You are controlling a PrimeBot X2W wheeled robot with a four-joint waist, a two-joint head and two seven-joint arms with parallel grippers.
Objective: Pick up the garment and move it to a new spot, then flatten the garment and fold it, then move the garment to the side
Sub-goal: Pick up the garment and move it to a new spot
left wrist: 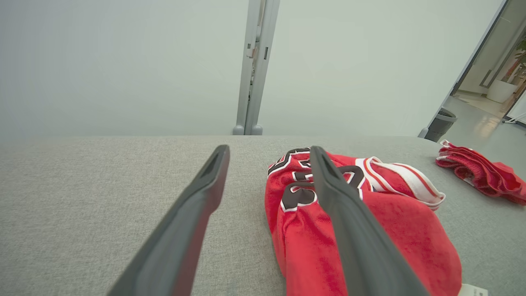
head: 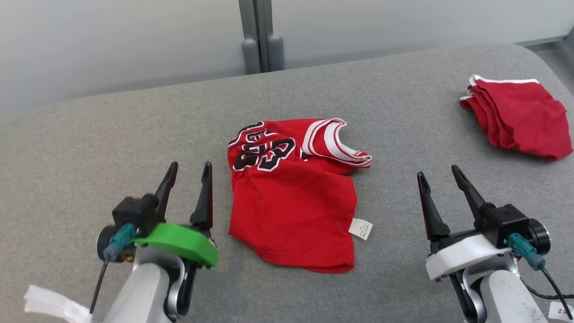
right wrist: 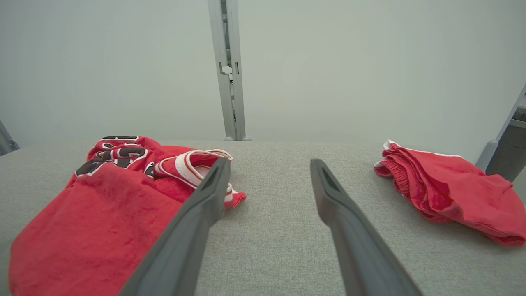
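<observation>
A red jersey, the garment point(head: 291, 197), lies crumpled and partly folded on the middle of the grey table point(head: 112, 134), with black-and-white lettering and a white-striped collar at its far end and a white tag at its near right edge. It also appears as the garment point(left wrist: 370, 230) in the left wrist view and the garment point(right wrist: 94, 218) in the right wrist view. My left gripper point(head: 188, 172) hovers open just left of it, fingers empty. My right gripper point(head: 441, 172) stands open to its right, a clear gap away, also empty.
A second red cloth with white trim point(head: 515, 116) lies bunched at the table's far right corner, seen too as the red cloth point(right wrist: 448, 189). A pale wall with a grey post point(head: 262, 36) stands behind the table. A dark bin point(left wrist: 441, 123) sits on the floor beyond.
</observation>
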